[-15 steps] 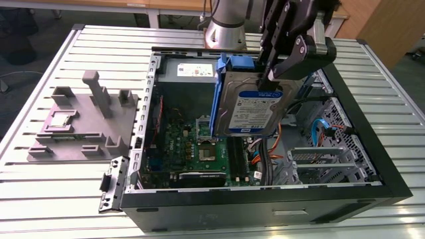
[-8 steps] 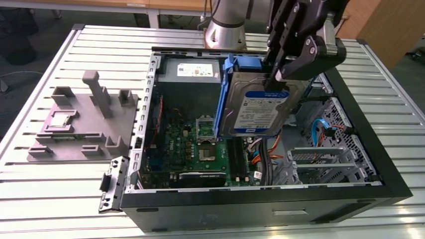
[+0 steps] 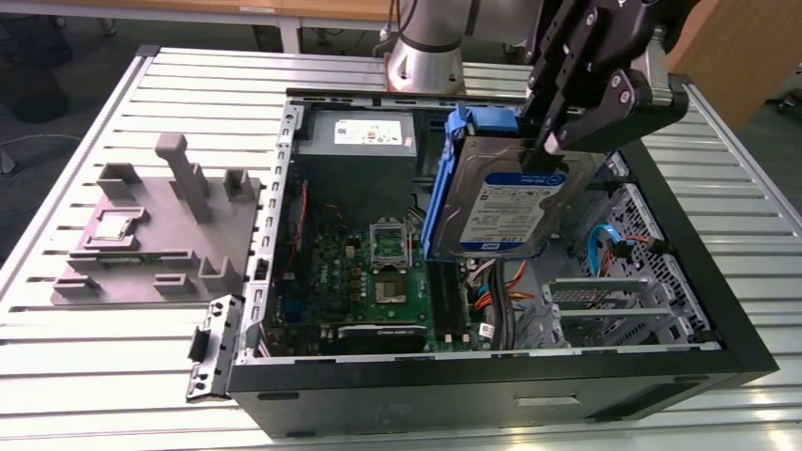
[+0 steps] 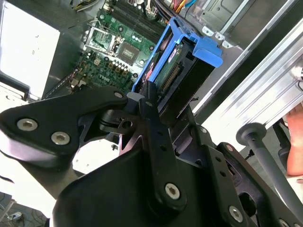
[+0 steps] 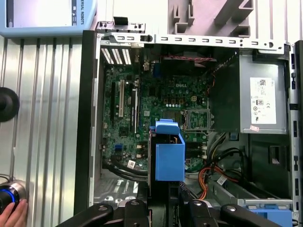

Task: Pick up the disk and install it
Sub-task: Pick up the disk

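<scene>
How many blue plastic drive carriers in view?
2. One blue carrier wraps the silver-grey hard drive gripped in the black hand above the open black computer case; a second blue carrier sits inside that case. More may be hidden.

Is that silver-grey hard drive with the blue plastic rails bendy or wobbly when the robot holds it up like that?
Probably stiff: the silver-grey hard drive hangs flat and straight though the black gripper pinches just its upper end. Its metal body looks heavy for its size, so it might swing. The blue plastic rails likely flex more.
</scene>
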You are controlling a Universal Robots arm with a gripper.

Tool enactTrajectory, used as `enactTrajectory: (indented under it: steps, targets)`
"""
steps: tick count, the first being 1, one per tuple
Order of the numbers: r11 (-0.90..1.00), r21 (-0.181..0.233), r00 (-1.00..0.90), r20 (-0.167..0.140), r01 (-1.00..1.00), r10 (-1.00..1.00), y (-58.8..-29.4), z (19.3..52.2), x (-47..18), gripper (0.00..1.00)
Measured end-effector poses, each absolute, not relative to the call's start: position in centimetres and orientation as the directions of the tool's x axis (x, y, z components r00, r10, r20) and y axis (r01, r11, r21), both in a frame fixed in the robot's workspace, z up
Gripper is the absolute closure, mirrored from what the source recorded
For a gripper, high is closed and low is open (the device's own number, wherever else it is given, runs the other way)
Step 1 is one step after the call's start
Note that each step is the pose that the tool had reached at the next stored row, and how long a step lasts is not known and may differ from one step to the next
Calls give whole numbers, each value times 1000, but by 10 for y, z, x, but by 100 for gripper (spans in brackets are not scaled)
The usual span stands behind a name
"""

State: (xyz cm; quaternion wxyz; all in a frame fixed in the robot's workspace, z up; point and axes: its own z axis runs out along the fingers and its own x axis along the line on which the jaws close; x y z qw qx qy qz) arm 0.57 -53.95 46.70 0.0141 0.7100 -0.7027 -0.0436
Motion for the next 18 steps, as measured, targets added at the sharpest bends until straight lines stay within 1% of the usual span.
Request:
enactTrajectory:
  steps: [8, 18]
  targets:
    - [-12, 81, 9, -42, -997, -999, -542, 467, 6, 65]
    - [-12, 81, 9, -42, -997, -999, -555, 467, 6, 65]
